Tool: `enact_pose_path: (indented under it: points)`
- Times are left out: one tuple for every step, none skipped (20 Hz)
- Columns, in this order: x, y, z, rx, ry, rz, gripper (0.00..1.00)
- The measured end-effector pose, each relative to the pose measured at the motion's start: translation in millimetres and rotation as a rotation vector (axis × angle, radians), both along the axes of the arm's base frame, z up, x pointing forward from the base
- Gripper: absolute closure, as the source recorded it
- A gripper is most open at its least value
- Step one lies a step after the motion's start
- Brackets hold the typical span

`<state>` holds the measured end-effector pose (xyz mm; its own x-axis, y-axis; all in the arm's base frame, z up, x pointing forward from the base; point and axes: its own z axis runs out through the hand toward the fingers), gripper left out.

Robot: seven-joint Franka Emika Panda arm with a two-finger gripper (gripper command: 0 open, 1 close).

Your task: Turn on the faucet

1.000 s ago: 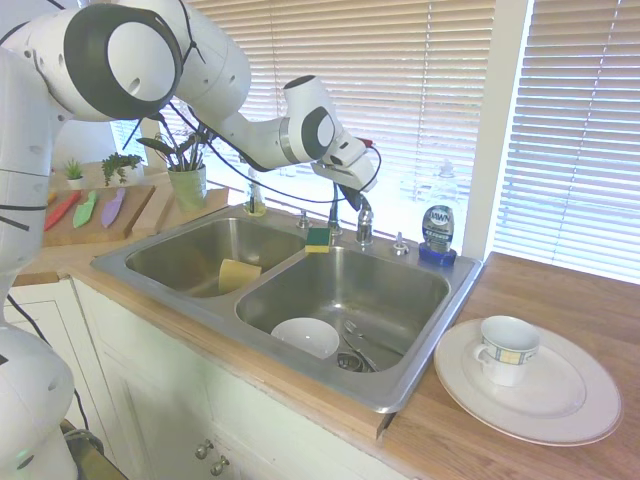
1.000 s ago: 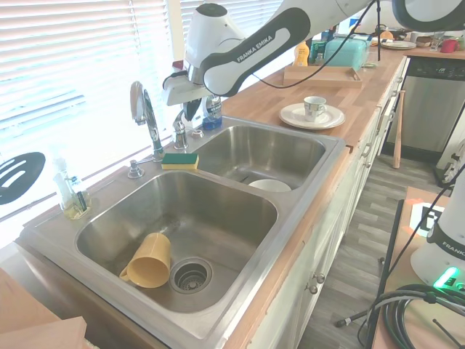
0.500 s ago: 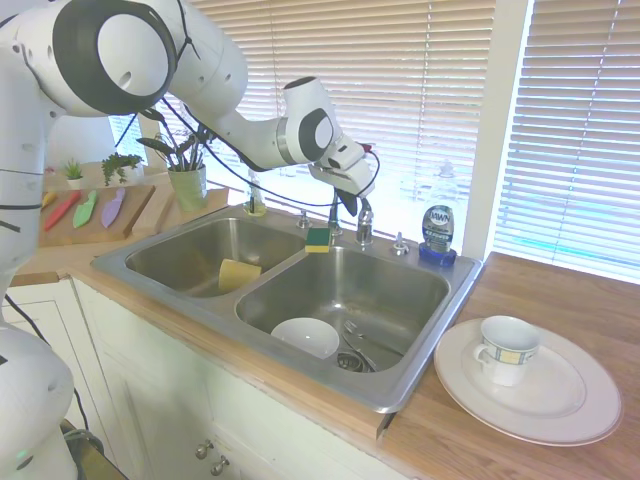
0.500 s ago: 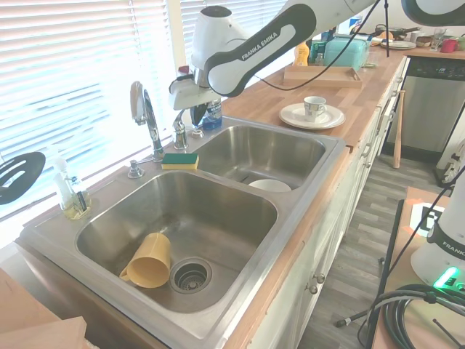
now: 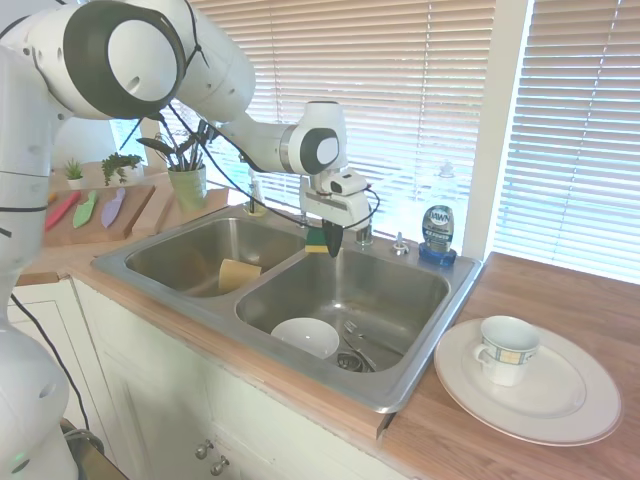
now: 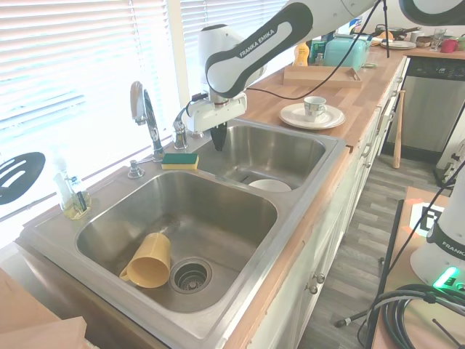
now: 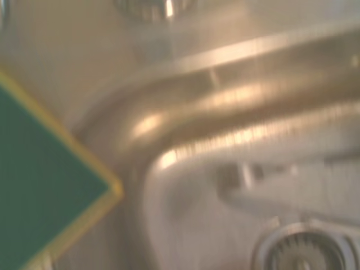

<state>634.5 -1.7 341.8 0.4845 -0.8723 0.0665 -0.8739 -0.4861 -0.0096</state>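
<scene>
One shiny chrome gooseneck faucet (image 6: 143,115) stands on the back rim of the steel double sink (image 6: 294,240), its small separate chrome lever handle (image 6: 179,131) just beside the pincer (image 6: 219,140) on the window side. Pincer points straight down over the divider's rear end, above the basin holding a white bowl (image 5: 305,336); fingers appear narrow, together, gripping nothing. Green-topped yellow sponge (image 6: 179,160) lies just beside it on the rim. Open room below in both basins. In the first exterior view, arm hides most of the faucet. Wrist view is blurred: brushed steel rim curve, sponge corner (image 7: 45,185), drain strainer (image 7: 304,247). Yellow plastic cup (image 6: 149,260) lies tipped in the farther basin.
</scene>
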Motion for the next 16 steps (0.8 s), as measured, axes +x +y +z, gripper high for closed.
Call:
enact_pose_path:
  points:
    - [-11, 1, 1, 0.002, 0.01, 0.003, 1.0]
    - [-24, 1, 3, 0.005, 0.019, 0.006, 1.0]
    - [-38, 2, 6, 0.008, 0.024, 0.008, 1.0]
    - [-52, 3, 10, 0.011, 0.027, 0.012, 1.0]
    - [-66, 5, 14, 0.014, 0.031, 0.02, 1.0]
    - [-81, 8, 19, 0.018, 0.032, 0.031, 1.0]
    - [-96, 11, 25, 0.021, 0.029, 0.038, 1.0]
    - [-111, 13, 30, 0.023, 0.026, 0.044, 1.0]
    - [-127, 15, 34, 0.022, 0.023, 0.051, 1.0]
    - [-143, 16, 36, 0.022, 0.019, 0.056, 1.0]
    - [-157, 17, 37, 0.022, 0.013, 0.057, 1.0]
    - [-170, 16, 36, 0.024, 0.012, 0.056, 0.0]
    - [-178, 16, 35, 0.025, 0.008, 0.054, 0.0]
    - [-184, 15, 34, 0.028, 0.005, 0.05, 0.0]
    - [-187, 15, 33, 0.032, 0.004, 0.045, 0.0]
    - [-189, 15, 33, 0.037, 0.002, 0.041, 0.0]
